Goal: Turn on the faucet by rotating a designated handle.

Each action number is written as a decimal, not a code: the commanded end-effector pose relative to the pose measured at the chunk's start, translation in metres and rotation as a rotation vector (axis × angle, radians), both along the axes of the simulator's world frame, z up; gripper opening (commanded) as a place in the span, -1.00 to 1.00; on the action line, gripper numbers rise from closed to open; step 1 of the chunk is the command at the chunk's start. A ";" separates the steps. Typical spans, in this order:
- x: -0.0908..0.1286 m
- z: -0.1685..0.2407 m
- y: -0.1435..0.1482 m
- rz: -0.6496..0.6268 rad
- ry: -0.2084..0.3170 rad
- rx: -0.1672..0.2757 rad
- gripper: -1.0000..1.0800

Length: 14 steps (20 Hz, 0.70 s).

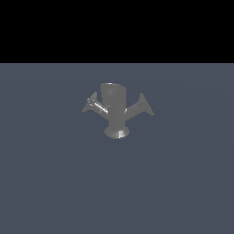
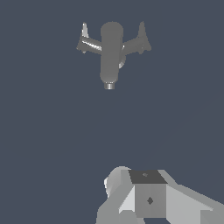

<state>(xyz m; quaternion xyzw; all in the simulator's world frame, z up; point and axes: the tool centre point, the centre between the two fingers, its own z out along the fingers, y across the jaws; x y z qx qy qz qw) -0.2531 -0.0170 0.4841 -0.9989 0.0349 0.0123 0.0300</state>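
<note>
Dark-grey faucet [image 1: 115, 112] upright on flared foot, mid blue-grey bench [image 1: 45, 183]. Plain matte handle [image 1: 140, 106] angled up from body toward exterior view's right; streaked shiny arm [image 1: 93, 105] opposite it. In wrist view, pale claw [image 2: 148, 199] well apart from faucet [image 2: 110, 52], nothing touching; fingertips out of sight, grip state impossible to tell.

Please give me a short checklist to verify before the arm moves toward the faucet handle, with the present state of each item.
1. Faucet stands upright on its foot: ok.
2. Plain grey handle told apart from the shiny arm: ok.
3. Handle free, nothing touching it: ok.
4. Floor around the faucet free of obstacles: ok.
5. Gripper apart from the faucet: ok.
6. Gripper open enough for the handle: cannot tell, fingertips are not shown.
</note>
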 end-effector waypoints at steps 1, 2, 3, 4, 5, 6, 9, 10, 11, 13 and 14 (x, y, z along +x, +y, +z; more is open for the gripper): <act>0.009 -0.012 0.004 -0.008 0.005 0.002 -0.38; 0.013 -0.034 0.006 -0.012 0.061 0.008 -0.32; 0.022 -0.042 -0.004 -0.029 0.041 0.022 -0.26; 0.020 -0.063 -0.025 -0.062 0.101 -0.019 -0.17; 0.028 -0.079 -0.037 -0.067 0.115 -0.026 -0.02; 0.033 -0.093 -0.048 -0.082 0.119 -0.030 -0.02; 0.051 -0.139 -0.064 -0.165 0.154 -0.036 -0.27; 0.052 -0.163 -0.053 -0.156 0.182 -0.024 -0.27; 0.058 -0.179 -0.041 -0.121 0.193 -0.013 -0.23; 0.055 -0.218 -0.061 -0.154 0.233 -0.047 -0.37; 0.074 -0.212 -0.088 -0.209 0.188 -0.068 -0.49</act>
